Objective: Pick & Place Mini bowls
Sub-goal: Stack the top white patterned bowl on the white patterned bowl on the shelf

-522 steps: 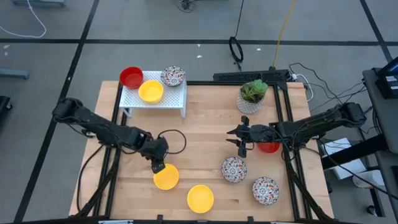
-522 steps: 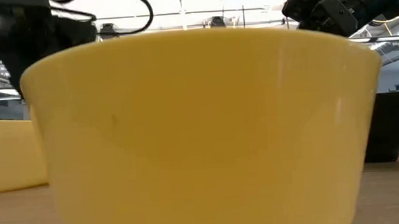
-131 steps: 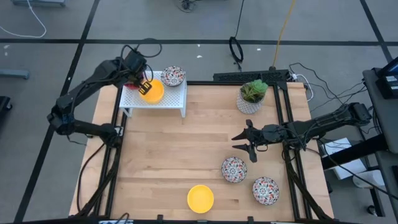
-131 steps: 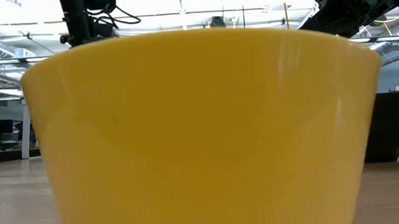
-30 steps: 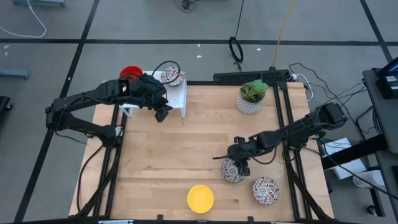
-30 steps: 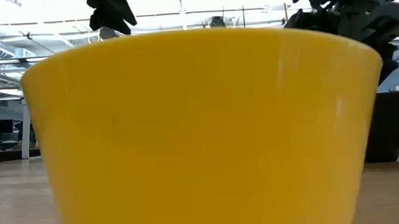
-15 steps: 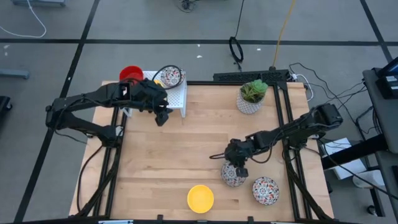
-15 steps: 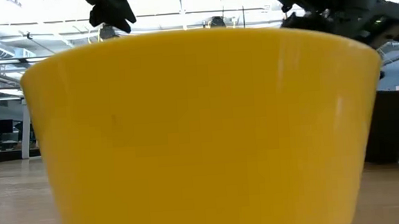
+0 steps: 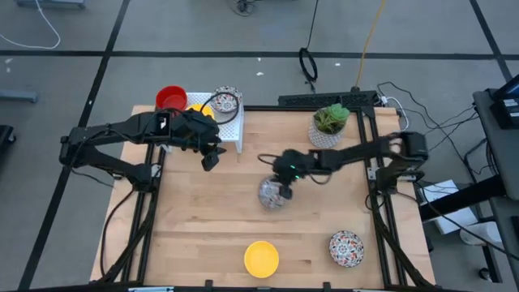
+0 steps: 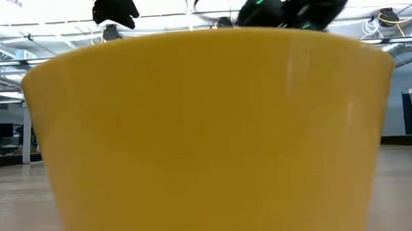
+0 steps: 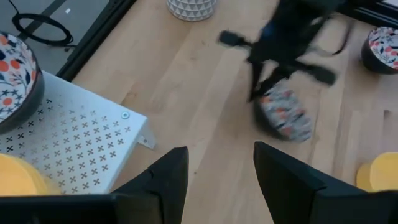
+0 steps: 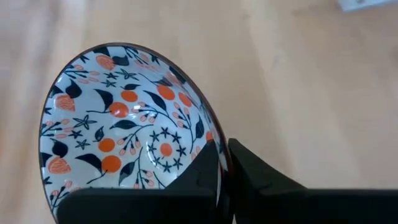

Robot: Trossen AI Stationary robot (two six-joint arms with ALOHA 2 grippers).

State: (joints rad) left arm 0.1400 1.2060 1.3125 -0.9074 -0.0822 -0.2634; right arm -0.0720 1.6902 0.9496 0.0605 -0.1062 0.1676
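Right gripper [image 9: 281,185]: clenching the rim of a patterned bowl [image 9: 273,193] and carrying it over the middle of the table [image 9: 243,219], the bowl hanging tilted just below the fingers.
Grip detail: in the right wrist view a dark finger [image 12: 249,168] is pressing against the rim of the patterned bowl [image 12: 124,118], whose inside is showing orange fruit and dark leaves on white.
Left gripper [image 9: 210,156]: hovering over the table just in front of the white rack [image 9: 231,130], its fingers [image 11: 168,174] standing apart with nothing between them.
On the rack: a red bowl [image 9: 171,99], part of a yellow bowl [image 9: 197,107] and a second patterned bowl [image 9: 225,100] are sitting at the table's far left corner.
On the table: a yellow bowl near the front edge [image 9: 261,258] and a third patterned bowl [image 9: 345,246] to its right are lying well apart from both grippers.
Low view: the front yellow bowl [image 10: 207,130] is filling nearly the whole picture.
Plant pot [image 9: 328,126]: standing at the far right of the table.
Change: half a second ago the right gripper was down over the bowl at the right front of the table; now the bowl is travelling left toward the centre. The left gripper is staying almost where it was.
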